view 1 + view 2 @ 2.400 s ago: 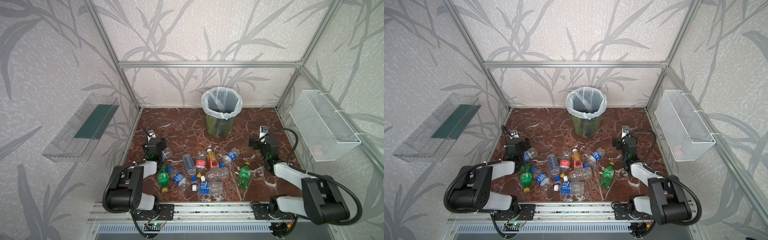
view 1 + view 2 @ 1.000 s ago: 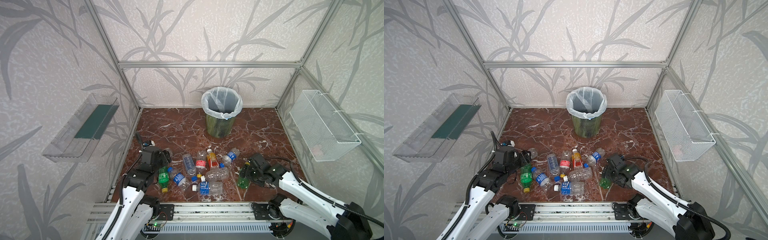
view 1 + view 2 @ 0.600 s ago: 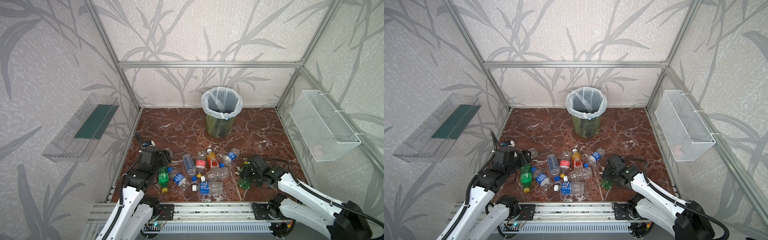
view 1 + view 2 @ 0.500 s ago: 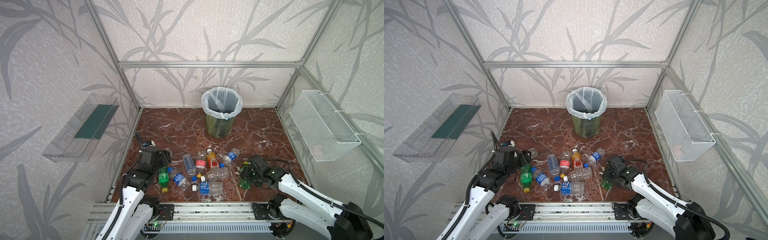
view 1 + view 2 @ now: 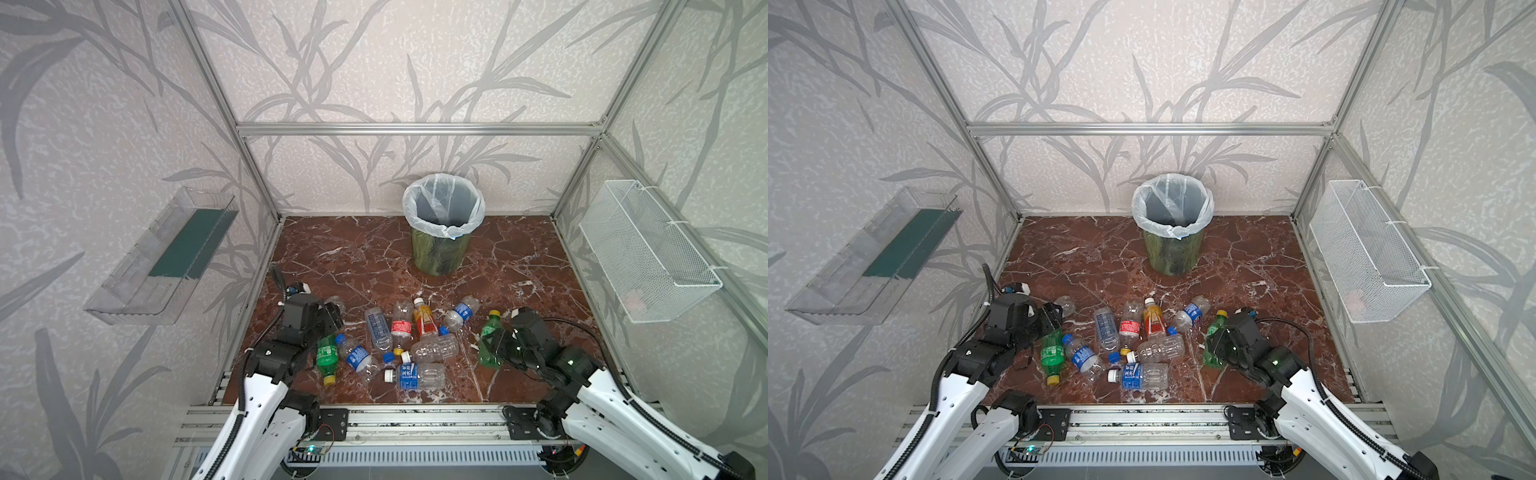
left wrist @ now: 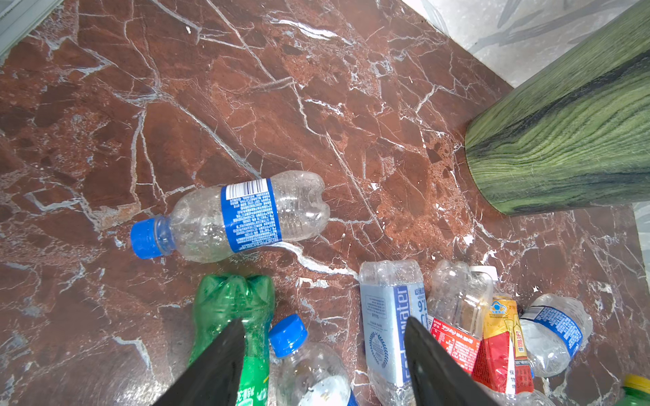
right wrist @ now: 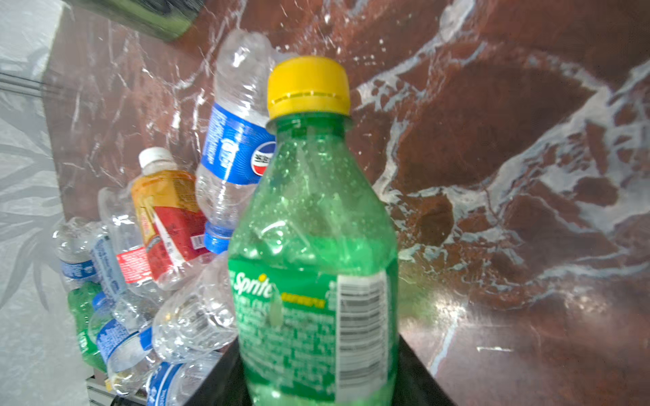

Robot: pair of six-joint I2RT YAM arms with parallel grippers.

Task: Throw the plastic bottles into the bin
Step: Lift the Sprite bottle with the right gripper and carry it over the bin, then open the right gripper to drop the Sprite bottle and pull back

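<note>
A red-brown marble floor (image 5: 353, 249) fills the cell in both top views. The dark green marbled bin (image 5: 440, 257), lined with a translucent white bag folded over its rim, stands at 12 o'clock by the back wall. A white wire-mesh basket (image 5: 648, 257) hangs on the wall at 3 o'clock and a clear plastic tray (image 5: 124, 291) at 9 o'clock. The plastic bottles (image 5: 434, 347) lie scattered around 6 o'clock, well apart from the bin. At about 4 o'clock the right gripper (image 5: 494, 345) is clamped on a green bottle (image 7: 313, 228) whose label reads "Sprite" beside a barcode, its yellow cap (image 7: 307, 86) pointing toward 12 o'clock. Whether the bottle's base is off the floor cannot be told. At about 8 o'clock the left gripper (image 6: 323, 323) hangs with jaws spread and nothing between them, over a second green bottle (image 6: 232, 302) and a blue-capped clear bottle (image 6: 309, 372). Just beside them lies a pale-labelled bottle (image 6: 390, 327) reading "water". Another clear bottle (image 7: 235, 147) carries a blue label with the red, white and blue Pepsi globe. Next to it lies an orange-tinted bottle (image 7: 169, 211) with a white cap and a red-and-yellow label whose writing is too small to read. A blue-labelled bottle (image 6: 239, 214) with a blue cap lies at the edge of the heap.
</note>
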